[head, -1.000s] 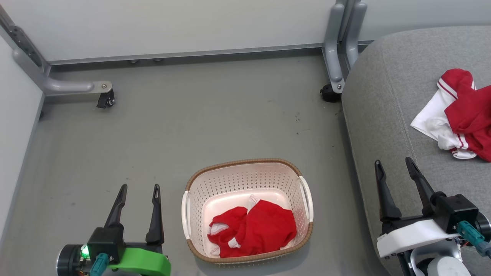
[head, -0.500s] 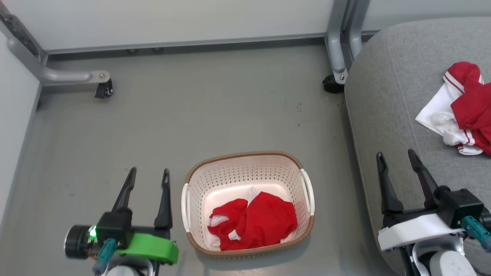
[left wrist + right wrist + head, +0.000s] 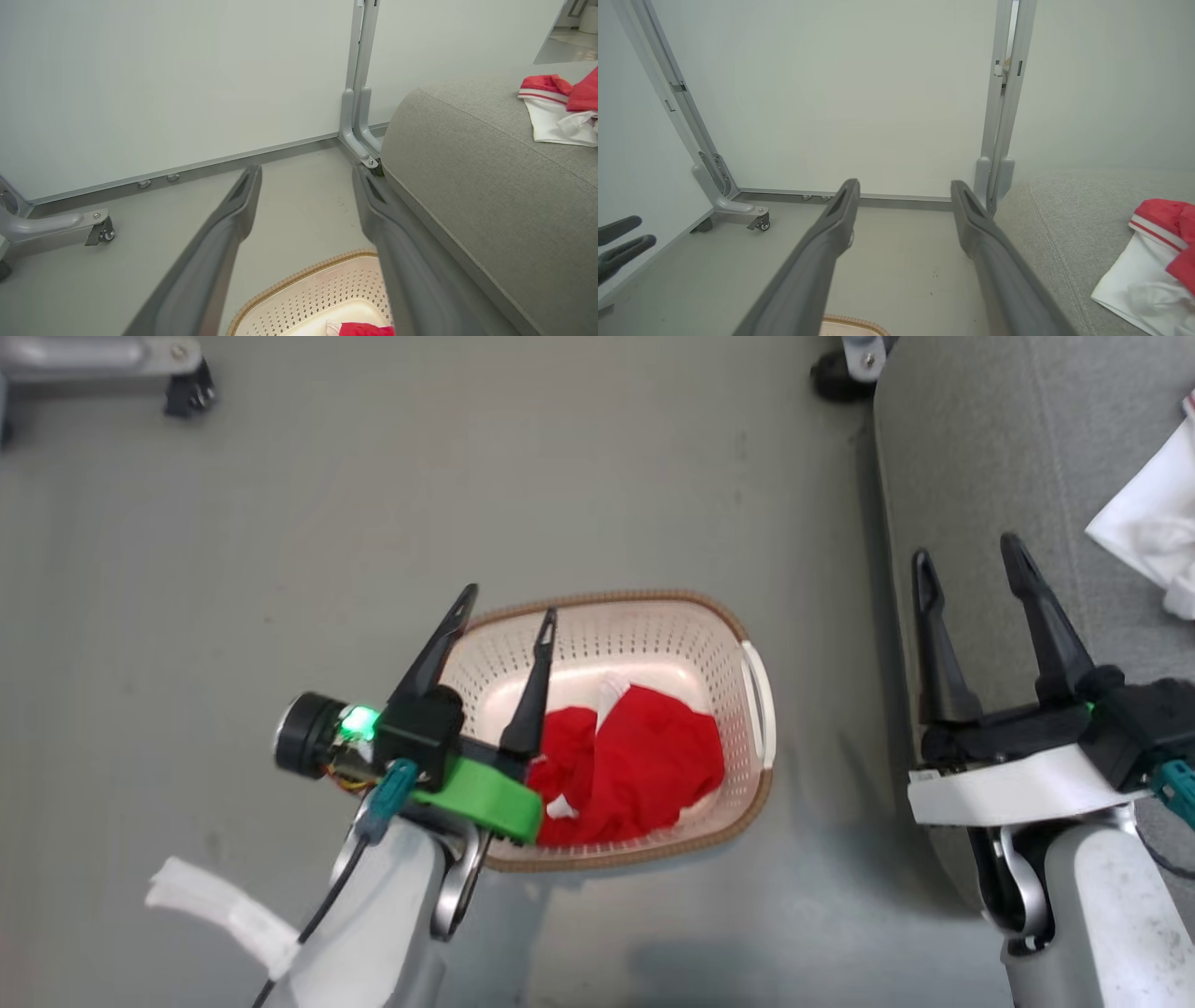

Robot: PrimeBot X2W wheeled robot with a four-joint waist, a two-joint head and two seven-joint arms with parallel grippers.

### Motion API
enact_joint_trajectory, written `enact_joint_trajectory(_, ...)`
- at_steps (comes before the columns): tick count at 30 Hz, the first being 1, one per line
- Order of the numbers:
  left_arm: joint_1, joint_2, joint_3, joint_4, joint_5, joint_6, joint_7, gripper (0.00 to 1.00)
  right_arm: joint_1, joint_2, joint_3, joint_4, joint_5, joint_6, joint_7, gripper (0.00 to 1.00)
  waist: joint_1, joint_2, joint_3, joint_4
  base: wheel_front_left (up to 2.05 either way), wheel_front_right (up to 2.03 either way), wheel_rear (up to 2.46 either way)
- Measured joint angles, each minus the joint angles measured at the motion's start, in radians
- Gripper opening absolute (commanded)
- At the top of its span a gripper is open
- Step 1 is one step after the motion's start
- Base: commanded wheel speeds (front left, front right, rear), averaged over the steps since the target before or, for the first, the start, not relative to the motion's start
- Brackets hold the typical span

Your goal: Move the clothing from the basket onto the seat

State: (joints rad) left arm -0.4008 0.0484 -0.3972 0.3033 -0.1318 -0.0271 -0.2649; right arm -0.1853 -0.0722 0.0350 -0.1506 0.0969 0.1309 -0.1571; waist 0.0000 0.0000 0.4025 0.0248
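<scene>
A crumpled red garment (image 3: pixel 639 765) with white trim lies in the cream basket (image 3: pixel 758 677) on the floor. My left gripper (image 3: pixel 507 600) hangs open over the basket's left rim, fingers apart and holding nothing. A second red and white garment (image 3: pixel 1153 247) rests on the grey seat (image 3: pixel 971 476) at the right; its white edge (image 3: pixel 1144 527) shows in the head view. My right gripper (image 3: pixel 966 558) stands open over the seat's left edge, also holding nothing. In the left wrist view the basket's far rim (image 3: pixel 299 280) sits below the fingers (image 3: pixel 219 242).
Grey floor (image 3: pixel 280 523) surrounds the basket. Metal frame legs with castors (image 3: pixel 187 392) stand at the back left and back right (image 3: pixel 836 378), by a pale wall (image 3: pixel 840 93). The seat's side rises just right of the basket.
The head camera has tilted down, so the whole scene has shifted up. My left gripper has moved right and forward, from beside the basket to over its left rim. The red garment lies as before.
</scene>
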Motion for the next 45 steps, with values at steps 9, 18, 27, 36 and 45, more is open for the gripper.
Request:
enact_joint_trajectory(9,-0.188,-0.002,-0.135,0.23,-0.039,0.018,0.0,1.0,-0.126,-0.003,0.047,0.006,0.008,0.0,-0.048,1.0,0.0,0.0,0.197,-0.037,0.0,0.0,0.0)
enact_joint_trajectory(18,-0.356,-0.002,-0.21,0.552,-0.069,0.008,0.01,1.0,-0.202,0.008,0.094,0.04,0.04,0.0,-0.089,1.0,0.0001,0.0,0.363,-0.111,0.0,0.0,0.0)
enact_joint_trajectory(27,-0.473,0.02,-0.233,0.792,-0.063,-0.025,0.076,1.0,-0.259,0.02,0.164,0.073,0.091,0.0,-0.105,1.0,0.0001,0.0,0.484,-0.22,0.0,0.0,0.0)
enact_joint_trajectory(36,-0.553,0.068,-0.2,0.918,-0.105,-0.015,0.177,1.0,-0.298,0.021,0.212,0.06,0.167,0.0,-0.105,1.0,0.0001,0.0,0.578,-0.31,0.0,0.0,0.0)
enact_joint_trajectory(45,-0.578,0.1,-0.216,0.958,-0.109,-0.026,0.258,1.0,-0.313,0.021,0.232,0.062,0.209,0.0,-0.105,1.0,0.0001,0.0,0.631,-0.368,0.0,0.0,0.0)
